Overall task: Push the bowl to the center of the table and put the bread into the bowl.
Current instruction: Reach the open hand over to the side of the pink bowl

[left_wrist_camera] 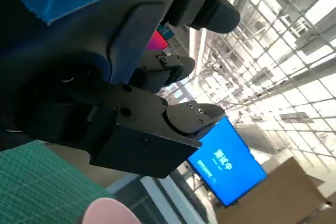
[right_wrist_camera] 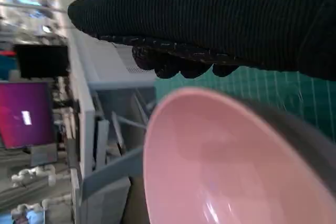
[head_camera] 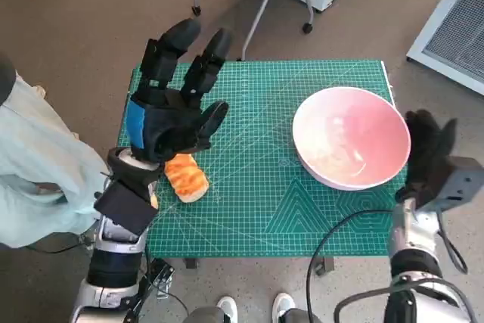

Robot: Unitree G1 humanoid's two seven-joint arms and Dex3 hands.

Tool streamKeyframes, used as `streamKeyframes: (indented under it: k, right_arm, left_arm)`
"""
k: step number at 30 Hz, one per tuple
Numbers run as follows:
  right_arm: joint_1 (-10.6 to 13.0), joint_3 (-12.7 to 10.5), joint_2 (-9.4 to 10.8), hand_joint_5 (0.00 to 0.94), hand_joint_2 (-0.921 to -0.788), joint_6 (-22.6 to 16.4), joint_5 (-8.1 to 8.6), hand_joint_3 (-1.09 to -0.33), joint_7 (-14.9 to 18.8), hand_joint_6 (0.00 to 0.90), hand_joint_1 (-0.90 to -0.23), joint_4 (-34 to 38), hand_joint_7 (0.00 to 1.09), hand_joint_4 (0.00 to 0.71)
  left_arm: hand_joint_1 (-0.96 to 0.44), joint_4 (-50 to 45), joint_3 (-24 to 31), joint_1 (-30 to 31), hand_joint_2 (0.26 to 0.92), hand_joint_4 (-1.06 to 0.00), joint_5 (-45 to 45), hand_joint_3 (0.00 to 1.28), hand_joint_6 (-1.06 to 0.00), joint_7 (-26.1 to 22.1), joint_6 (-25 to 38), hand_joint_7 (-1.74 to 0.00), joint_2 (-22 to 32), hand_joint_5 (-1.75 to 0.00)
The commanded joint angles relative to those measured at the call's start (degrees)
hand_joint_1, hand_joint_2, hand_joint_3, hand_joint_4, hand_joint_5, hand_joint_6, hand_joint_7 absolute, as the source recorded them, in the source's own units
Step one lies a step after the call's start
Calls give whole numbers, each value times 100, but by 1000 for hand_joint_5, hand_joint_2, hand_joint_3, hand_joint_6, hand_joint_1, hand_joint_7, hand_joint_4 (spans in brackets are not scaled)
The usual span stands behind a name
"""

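Seen from the head: pink bowl (head_camera: 352, 138) standing near the right edge of the table, well off center, with the gloved right hand (head_camera: 427, 158) just beside its outer rim, on the side away from the middle. Fingers of that hand raised and loosely apart, holding nothing; contact with the rim not clear from any view. Judged from that, a push toward the middle would run leftward across the mat, and the right hand is the nearer one for it. Bread (head_camera: 187, 177), a golden-orange roll, lying on the left part of the table, long axis running roughly from near edge toward far edge with a slight slant, directly under the left hand (head_camera: 172, 115). Left hand raised above it, black fingers spread wide, gripping nothing; nearer hand for the bread. Bowl and bread well apart. Surface: green cutting mat (head_camera: 257, 209) with a printed grid, covering the small table. Around it: brown floor, chair legs and white equipment beyond the far edge, a pale garment at the left.
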Motion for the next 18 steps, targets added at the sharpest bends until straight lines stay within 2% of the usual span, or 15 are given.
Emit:
streamKeyframes:
  k: [1, 8, 18]
  right_arm:
    - [-86, -102, 216, 5, -921, 212, 164, -906, 102, 52, -508, 94, 601, 269]
    - [-309, -232, 444, 8, -921, 368, 360, -889, 304, 83, -511, 94, 605, 280]
    - [-580, -294, 696, 5, -921, 480, 482, -846, 440, 49, -521, 100, 708, 264]
  left_arm:
    - [-55, -150, 61, 112, 778, -312, 74, 584, -15, 91, 65, -775, 56, -20]
    - [-69, -260, 80, 195, 802, -312, 54, 539, -31, 105, 149, -742, 90, -19]
    - [-58, -488, 167, 393, 839, -312, -52, 468, -57, 41, 297, -690, 130, -14]
